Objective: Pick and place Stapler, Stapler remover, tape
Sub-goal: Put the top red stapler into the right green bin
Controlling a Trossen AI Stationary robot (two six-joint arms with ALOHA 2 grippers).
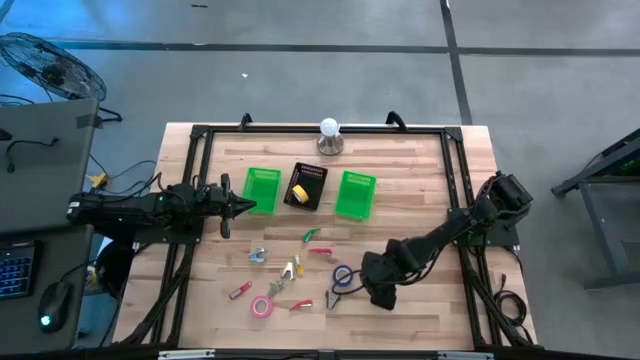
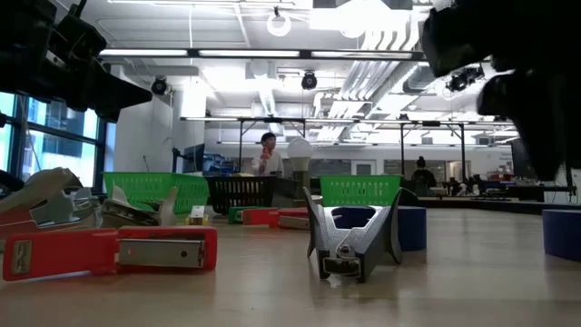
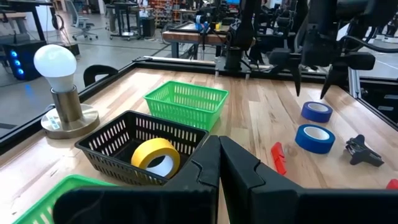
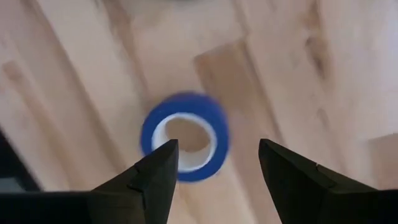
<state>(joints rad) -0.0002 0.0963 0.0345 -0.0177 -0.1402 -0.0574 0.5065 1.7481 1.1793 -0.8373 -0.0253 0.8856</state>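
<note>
The blue tape [image 4: 184, 137] lies flat on the table [image 1: 420, 195], core hole facing up, so we see no long axis. It sits just below our right gripper [image 4: 214, 163], whose jaws stand open, one finger [image 4: 163, 163] overlapping its rim.

Our left gripper [image 1: 243, 206] rests shut beside the green basket [image 1: 262, 186].

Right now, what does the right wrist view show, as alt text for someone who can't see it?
A blue tape roll lies flat on the wooden table, seen from directly above. The right gripper hangs open over it, its two dark fingers apart.
</note>
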